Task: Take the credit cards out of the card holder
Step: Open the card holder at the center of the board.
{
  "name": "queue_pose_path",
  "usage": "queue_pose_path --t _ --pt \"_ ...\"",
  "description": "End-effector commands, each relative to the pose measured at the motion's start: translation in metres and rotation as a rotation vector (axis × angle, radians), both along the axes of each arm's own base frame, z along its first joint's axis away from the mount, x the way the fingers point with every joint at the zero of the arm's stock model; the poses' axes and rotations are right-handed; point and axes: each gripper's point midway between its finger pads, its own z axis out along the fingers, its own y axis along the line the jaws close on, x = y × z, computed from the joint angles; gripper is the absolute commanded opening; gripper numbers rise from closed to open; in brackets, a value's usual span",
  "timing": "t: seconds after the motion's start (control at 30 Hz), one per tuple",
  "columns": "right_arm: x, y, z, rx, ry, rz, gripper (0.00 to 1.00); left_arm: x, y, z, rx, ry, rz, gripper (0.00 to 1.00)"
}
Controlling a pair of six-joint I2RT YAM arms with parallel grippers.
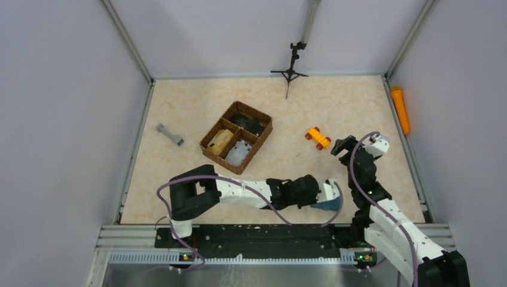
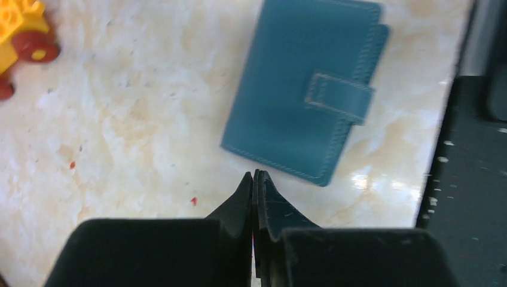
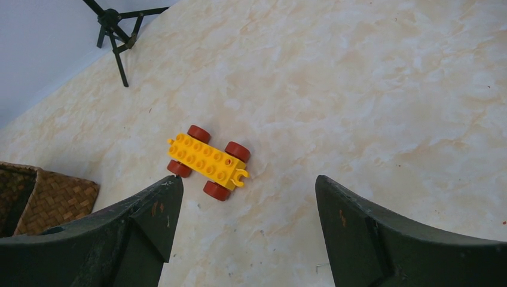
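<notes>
Though the left claw (image 2: 254, 179) hangs just short of the holder (image 2: 299, 89), its two fingers are pressed together with nothing between them. Seen from the left wrist, the teal holder lies flat on the marbled surface (image 2: 119, 119). It sits directly ahead of the fingertips and a little to their right, its nearest corner close to them but not touching. It is folded closed, with a strap (image 2: 339, 97) wrapping over its right-hand edge, so no cards show. Its long axis runs away from the claw, leaning slightly right, roughly in line with the way the claw points. Just past its right edge is the black rail (image 2: 466, 179) along the near side of the surface. In the top view, the left arm stretches rightward along that near edge, and the holder peeks out beneath its wrist. The right claw (image 3: 246, 182) is spread wide and empty, raised farther back to the right of a yellow toy car (image 3: 208, 161), well apart from the holder. The left arm is plainly nearer. The holder appears yet to be opened, and the claw would need to part before gripping the strap or an edge.
</notes>
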Motion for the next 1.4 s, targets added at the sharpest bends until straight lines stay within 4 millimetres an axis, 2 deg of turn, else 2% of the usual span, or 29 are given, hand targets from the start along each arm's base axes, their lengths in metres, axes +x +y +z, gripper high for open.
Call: queue_pose_path --t 0.0,0.07,0.1,0.13,0.2,0.23,0.33,0.37,0.5,0.6,0.73,0.87,1.17,1.27,1.37 --pt "0.004 0.002 0.013 0.01 -0.041 0.002 0.83 0.042 0.009 0.034 -0.105 0.05 0.198 0.0" --pt "0.003 0.001 0.013 0.01 -0.043 -0.002 0.83 0.045 0.016 0.039 -0.138 0.127 0.179 0.0" --pt "0.002 0.0 0.013 0.01 -0.043 -0.006 0.83 0.044 0.019 0.043 -0.153 0.145 0.148 0.05" --pt "0.002 -0.001 0.014 0.01 -0.046 -0.01 0.82 0.036 0.021 0.044 -0.158 0.162 0.089 0.14" --pt "0.001 -0.001 0.014 0.012 -0.052 -0.012 0.82 0.022 0.02 0.049 -0.178 0.152 -0.017 0.47" --pt "0.001 -0.001 0.014 0.014 -0.054 -0.012 0.82 0.017 0.02 0.048 -0.185 0.157 -0.039 0.56" --pt "0.001 -0.001 0.014 0.015 -0.056 -0.011 0.82 0.012 0.016 0.046 -0.183 0.173 -0.054 0.7" --pt "0.001 -0.001 0.014 0.016 -0.054 -0.009 0.82 0.01 0.014 0.045 -0.181 0.179 -0.055 0.85" --pt "0.001 -0.001 0.014 0.013 -0.053 -0.009 0.82 0.0 0.002 0.048 -0.225 0.237 -0.065 0.98" --pt "0.001 -0.001 0.014 0.013 -0.054 -0.009 0.81 0.001 -0.01 0.047 -0.253 0.268 -0.044 0.99" --pt "0.001 -0.001 0.015 0.011 -0.055 -0.009 0.81 -0.001 -0.02 0.031 -0.227 0.283 -0.058 0.99" --pt "0.001 -0.001 0.016 0.013 -0.058 -0.009 0.81 -0.004 -0.028 0.015 -0.187 0.206 -0.089 0.99" --pt "0.0 -0.001 0.014 0.011 -0.056 -0.009 0.8 -0.002 -0.031 -0.022 -0.014 0.175 -0.082 0.99" --pt "0.0 -0.002 0.014 0.009 -0.056 -0.009 0.8 0.005 -0.022 -0.038 0.133 0.173 -0.051 0.92" --pt "0.0 -0.001 0.013 0.009 -0.054 -0.008 0.8 0.0 -0.017 -0.044 0.19 0.2 -0.071 0.86"
